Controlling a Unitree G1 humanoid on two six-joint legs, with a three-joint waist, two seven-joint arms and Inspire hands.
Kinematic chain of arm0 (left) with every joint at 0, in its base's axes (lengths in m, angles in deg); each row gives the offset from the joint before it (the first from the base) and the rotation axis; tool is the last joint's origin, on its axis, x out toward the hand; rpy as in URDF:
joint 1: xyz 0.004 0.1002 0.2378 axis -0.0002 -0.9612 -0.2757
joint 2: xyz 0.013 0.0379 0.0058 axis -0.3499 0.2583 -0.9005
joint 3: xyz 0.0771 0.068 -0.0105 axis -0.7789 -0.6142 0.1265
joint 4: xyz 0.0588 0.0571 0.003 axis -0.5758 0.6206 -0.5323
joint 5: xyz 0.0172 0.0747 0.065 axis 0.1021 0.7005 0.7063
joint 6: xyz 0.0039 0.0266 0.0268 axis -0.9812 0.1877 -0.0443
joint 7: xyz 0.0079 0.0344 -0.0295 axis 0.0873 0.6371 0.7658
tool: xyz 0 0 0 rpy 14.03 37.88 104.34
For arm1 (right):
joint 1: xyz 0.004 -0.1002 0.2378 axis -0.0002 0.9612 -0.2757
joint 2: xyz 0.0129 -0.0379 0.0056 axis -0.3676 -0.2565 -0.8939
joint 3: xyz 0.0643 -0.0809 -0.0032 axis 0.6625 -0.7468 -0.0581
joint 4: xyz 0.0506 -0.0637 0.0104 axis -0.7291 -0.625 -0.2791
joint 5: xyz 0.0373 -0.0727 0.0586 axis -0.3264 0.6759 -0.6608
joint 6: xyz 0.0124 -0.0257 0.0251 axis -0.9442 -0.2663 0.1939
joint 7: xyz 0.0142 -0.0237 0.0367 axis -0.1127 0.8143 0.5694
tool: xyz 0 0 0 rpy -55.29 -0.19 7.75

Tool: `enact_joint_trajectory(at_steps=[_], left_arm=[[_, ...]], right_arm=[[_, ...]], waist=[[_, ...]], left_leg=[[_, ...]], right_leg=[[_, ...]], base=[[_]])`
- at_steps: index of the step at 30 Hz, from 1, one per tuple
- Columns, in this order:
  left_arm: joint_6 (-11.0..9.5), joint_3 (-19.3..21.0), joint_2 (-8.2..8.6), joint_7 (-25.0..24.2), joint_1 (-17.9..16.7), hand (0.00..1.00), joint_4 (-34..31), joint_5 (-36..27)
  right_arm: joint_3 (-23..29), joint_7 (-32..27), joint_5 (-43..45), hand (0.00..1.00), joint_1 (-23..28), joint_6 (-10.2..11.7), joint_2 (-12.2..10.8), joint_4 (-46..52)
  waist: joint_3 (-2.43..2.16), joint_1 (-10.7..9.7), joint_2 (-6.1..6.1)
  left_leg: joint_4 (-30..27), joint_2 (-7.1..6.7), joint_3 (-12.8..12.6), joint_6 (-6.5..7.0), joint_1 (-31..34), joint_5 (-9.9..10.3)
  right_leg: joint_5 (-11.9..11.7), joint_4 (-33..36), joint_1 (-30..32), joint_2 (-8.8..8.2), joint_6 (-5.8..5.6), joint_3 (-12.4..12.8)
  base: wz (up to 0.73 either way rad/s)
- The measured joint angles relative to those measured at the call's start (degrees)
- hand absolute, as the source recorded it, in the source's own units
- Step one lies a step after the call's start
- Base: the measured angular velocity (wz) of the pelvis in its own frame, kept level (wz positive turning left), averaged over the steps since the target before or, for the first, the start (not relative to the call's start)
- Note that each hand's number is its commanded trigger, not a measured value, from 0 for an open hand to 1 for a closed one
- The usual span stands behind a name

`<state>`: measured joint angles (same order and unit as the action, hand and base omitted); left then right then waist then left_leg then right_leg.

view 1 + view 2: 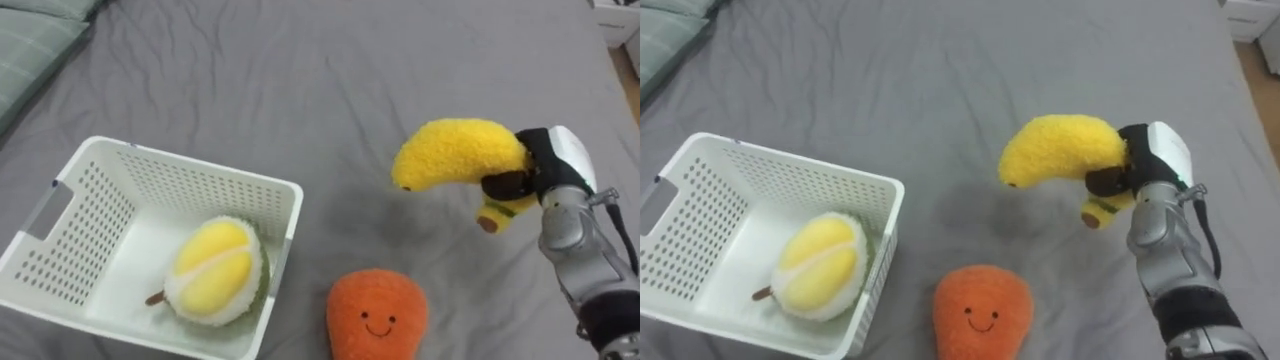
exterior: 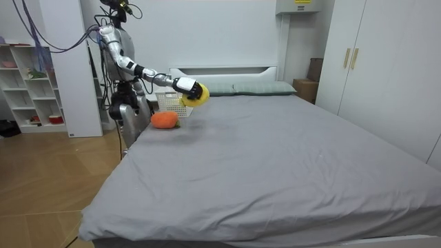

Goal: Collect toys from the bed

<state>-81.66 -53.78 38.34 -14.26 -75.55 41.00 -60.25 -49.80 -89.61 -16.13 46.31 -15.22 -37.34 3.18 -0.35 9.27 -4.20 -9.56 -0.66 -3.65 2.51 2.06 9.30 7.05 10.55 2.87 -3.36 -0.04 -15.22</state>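
Banana plush held crosswise w/ tip pointing left, stem end clamped in right hand.

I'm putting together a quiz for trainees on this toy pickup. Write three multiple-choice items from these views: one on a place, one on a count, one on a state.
1. Where is the durian toy?
A) in the basket
B) beside the basket
C) under the basket

2. How many toys lie loose on the bed?
A) none
B) one
C) three

3. What is the right hand doing?
A) hanging open
B) pushing the basket
C) holding the banana

Answers:
1 A: the durian toy rests inside the basket's walls.
2 B: the orange toy alone lies on the sheet.
3 C: the hand's fingers curl round the banana, which is clear of the bed.
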Motion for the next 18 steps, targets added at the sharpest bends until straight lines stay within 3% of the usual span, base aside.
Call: enact_joint_trajectory(at_steps=[6,15,18], left_arm=[[0.06,0.85,0.18,0.01,-0.71,0.0,-0.63,1.39],[0.0,0.94,1.79,0.34,-0.61,0.0,-0.86,1.7],[0.0,0.94,1.8,0.35,-0.59,0.0,-1.27,2.33]], right_arm=[[0.05,1.02,-0.1,1.0,0.79,-0.65,-0.38,9.07],[-0.11,4.93,-0.63,1.0,5.52,-0.75,-3.6,25.33],[-0.77,6.99,0.18,1.0,5.52,-2.06,-4.04,29.53]], waist=[[-0.02,-0.35,-0.11],[0.3,-0.86,-0.09],[0.34,-0.26,-0.04]], left_leg=[[0.24,-0.05,-0.25,-0.01,-2.69,0.0],[1.48,-0.09,0.57,-0.01,-4.78,0.02],[1.92,-0.05,0.37,-0.01,-4.74,0.01]], right_leg=[[0.1,-0.08,-2.48,0.31,0.03,0.19],[0.31,-0.89,-4.6,0.5,-0.24,0.27],[0.31,-0.78,-4.09,0.46,-0.25,0.75]], base=[[-0.03],[0.04],[-0.07]])
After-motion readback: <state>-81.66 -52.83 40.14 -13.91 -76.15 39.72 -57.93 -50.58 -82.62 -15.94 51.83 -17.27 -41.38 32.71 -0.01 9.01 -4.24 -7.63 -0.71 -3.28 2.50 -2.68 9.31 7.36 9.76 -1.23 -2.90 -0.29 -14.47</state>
